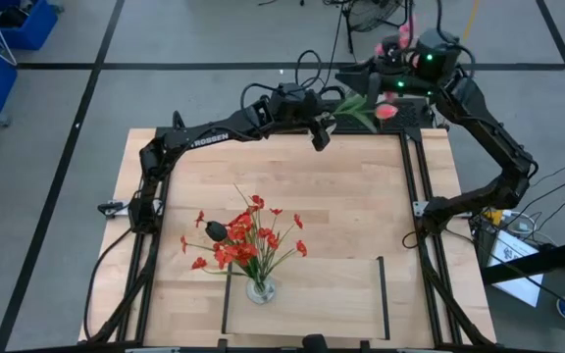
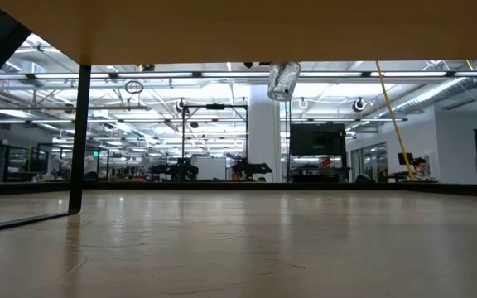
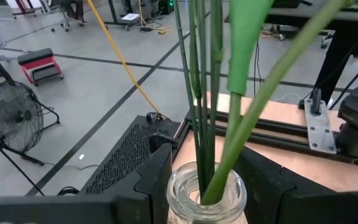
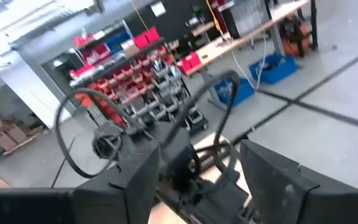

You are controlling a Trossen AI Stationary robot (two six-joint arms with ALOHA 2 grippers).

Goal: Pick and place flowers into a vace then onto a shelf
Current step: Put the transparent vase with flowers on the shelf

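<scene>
The left arm reaches from the left side of the bench [image 1: 361, 226] toward its far edge, bent at the elbow. Its left pincer [image 3: 207, 186] hangs above that far edge with its jaws closed on a glass vase [image 3: 205, 200]. The right arm rises from the right side of the bench, folded. The right pincer [image 4: 197, 168] is beyond the far edge, with fingers apart.

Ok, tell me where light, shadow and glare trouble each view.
High view: even light, no hard shadows on the table. Low view: a board overhead lies in shade, ceiling lights glare behind it. Left wrist view: highlights glint on the glass vase rim.
</scene>
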